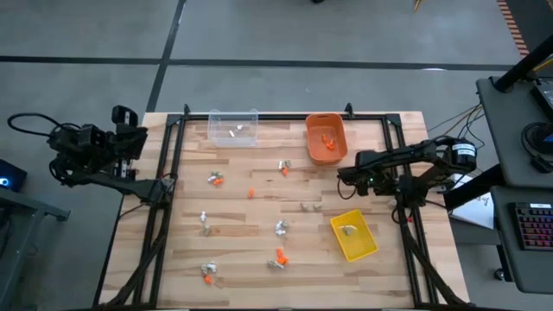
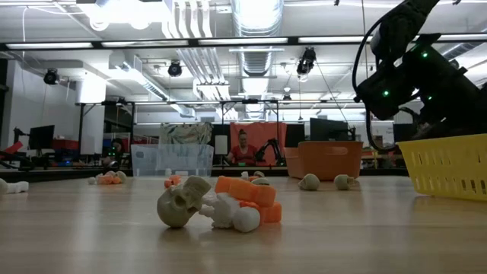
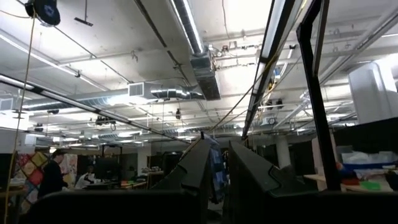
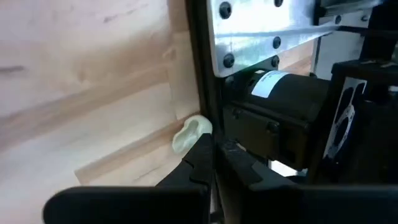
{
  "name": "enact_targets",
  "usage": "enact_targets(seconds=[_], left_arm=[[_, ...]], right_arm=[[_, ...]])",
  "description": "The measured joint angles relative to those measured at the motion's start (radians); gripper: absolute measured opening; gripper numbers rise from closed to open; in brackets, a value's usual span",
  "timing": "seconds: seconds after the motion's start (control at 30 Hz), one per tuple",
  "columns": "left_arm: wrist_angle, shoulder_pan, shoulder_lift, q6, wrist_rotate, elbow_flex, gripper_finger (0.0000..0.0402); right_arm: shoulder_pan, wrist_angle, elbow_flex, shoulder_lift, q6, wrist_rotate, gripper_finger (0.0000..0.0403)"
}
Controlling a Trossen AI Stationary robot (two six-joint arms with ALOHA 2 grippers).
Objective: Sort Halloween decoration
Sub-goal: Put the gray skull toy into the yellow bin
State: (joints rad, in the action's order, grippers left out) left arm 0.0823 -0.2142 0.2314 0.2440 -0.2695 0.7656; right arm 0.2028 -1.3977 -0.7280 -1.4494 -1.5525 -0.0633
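Many tiny Halloween trinkets, bright orange, silvery white and dull tan-grey, lie scattered over the pale wooden table, most of them on the near side of the small clear plastic bin. A few rest inside that clear bin, inside the orange plastic bin just beside it, and inside the yellow plastic bin farther off. The low view shows a tan skull touching orange and white pieces. No writing is legible; a white label on the motor housing is unreadable. The right pincer hangs between the orange and yellow bins, fingers pressed together, a pale trinket just beyond their tips. The left pincer waits beyond the table's edge, well apart from the clear bin, pointing into the room; whether its fingers meet cannot be told.
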Motion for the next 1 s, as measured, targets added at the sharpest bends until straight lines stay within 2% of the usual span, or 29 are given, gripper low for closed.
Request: enact_targets(seconds=[0.13, 0.3, 0.57, 0.77, 1.0], left_arm=[[-0.062, 0.000, -0.002, 0.008, 0.000, 0.034, 0.0040], [-0.159, 0.000, -0.002, 0.046, 0.000, 0.086, 0.0040], [-0.181, 0.000, -0.005, 0.075, 0.000, 0.111, 0.0040], [-0.210, 0.000, -0.012, 0.084, 0.000, 0.120, 0.0040], [-0.212, 0.000, -0.013, 0.076, 0.000, 0.118, 0.0040]], right_arm=[[0.001, 0.009, 0.000, -0.005, -0.060, -0.015, 0.0009], [-0.004, 0.012, -0.001, -0.060, -0.036, -0.090, 0.0009], [-0.020, 0.007, -0.004, -0.253, 0.017, -0.159, 0.0009], [-0.021, 0.013, -0.004, -0.326, 0.001, -0.149, 0.0009], [-0.022, 0.021, -0.005, -0.340, -0.030, -0.131, 0.0009]])
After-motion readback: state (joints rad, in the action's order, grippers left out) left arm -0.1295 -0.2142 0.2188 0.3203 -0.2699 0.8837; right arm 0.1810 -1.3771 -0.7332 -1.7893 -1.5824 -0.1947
